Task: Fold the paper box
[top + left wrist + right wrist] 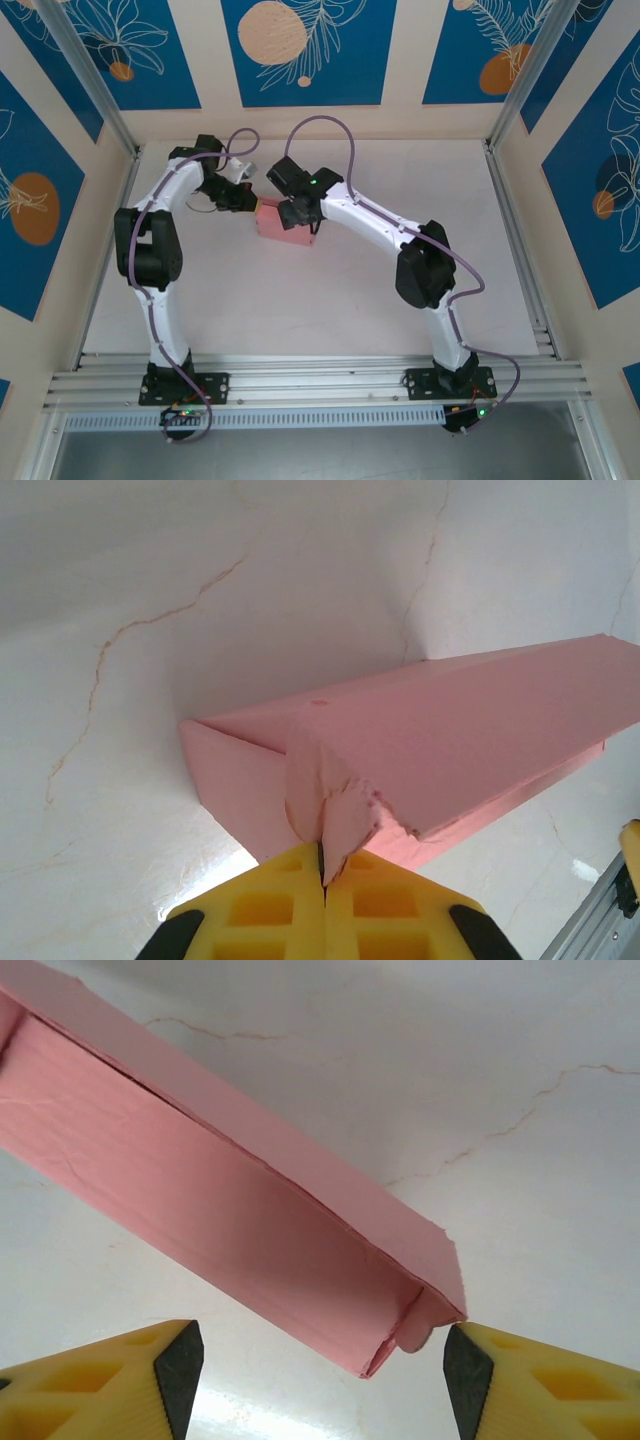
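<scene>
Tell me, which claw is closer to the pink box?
Left. The left gripper is shut on a crumpled flap of the paper box, touching it; the right gripper is open, straddling the box's other end without gripping.

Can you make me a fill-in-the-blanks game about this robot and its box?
1. The paper box is the colour ____.
2. The left fingers are ____ (open or shut) on a crumpled flap of the box.
3. The right fingers stand ____ (open or shut), one on each side of the box's end.
4. The table is the colour ____, with thin brown veins.

Missing words: pink, shut, open, white.
</scene>
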You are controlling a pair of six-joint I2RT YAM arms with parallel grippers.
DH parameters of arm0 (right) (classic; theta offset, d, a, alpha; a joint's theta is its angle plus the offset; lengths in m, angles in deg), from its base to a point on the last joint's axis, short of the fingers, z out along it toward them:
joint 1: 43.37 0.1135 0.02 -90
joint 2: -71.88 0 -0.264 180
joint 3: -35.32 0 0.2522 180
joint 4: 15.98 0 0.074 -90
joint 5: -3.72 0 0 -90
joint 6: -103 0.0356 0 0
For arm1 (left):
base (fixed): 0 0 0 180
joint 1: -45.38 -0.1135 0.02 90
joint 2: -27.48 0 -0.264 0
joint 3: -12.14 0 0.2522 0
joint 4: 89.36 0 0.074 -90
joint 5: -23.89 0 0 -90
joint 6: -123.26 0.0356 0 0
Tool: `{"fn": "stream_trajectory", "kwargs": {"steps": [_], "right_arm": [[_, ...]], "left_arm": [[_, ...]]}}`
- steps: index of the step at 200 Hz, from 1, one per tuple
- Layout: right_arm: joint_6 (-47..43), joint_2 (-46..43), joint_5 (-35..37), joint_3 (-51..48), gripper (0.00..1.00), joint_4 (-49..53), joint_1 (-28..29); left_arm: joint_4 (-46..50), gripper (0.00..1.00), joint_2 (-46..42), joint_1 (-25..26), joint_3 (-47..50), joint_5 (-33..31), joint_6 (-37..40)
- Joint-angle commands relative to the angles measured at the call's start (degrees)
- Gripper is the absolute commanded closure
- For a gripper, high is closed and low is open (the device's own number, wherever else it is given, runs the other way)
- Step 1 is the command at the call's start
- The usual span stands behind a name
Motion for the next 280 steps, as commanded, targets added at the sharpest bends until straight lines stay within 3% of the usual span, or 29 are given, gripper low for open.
{"fn": "stream_trajectory", "kwargs": {"steps": [1,36,91,139,280], "right_arm": [[-2.0,-2.4,0.2,-1.8,0.33,-1.6,-0.8],[-7.7,-2.4,-1.0,-3.4,0.24,-4.7,-1.3],[-9.8,-1.2,-1.9,-3.7,0.18,-6.0,-2.7],[-12.4,0.1,-4.0,-3.3,0.29,-7.0,-2.5],[-12.4,4.7,-0.4,-1.6,0.30,-4.9,-2.3]], "left_arm": [[1.4,1.00,0.1,1.1,1.0,-0.5,-0.4],[2.1,1.00,0.1,1.2,0.7,-1.2,0.1],[2.4,1.00,-0.1,1.2,0.2,-1.1,0.4],[2.3,1.00,0.0,1.3,0.2,-1.0,0.2],[2.4,1.00,0.2,1.7,-1.3,-0.8,0.0]]}}
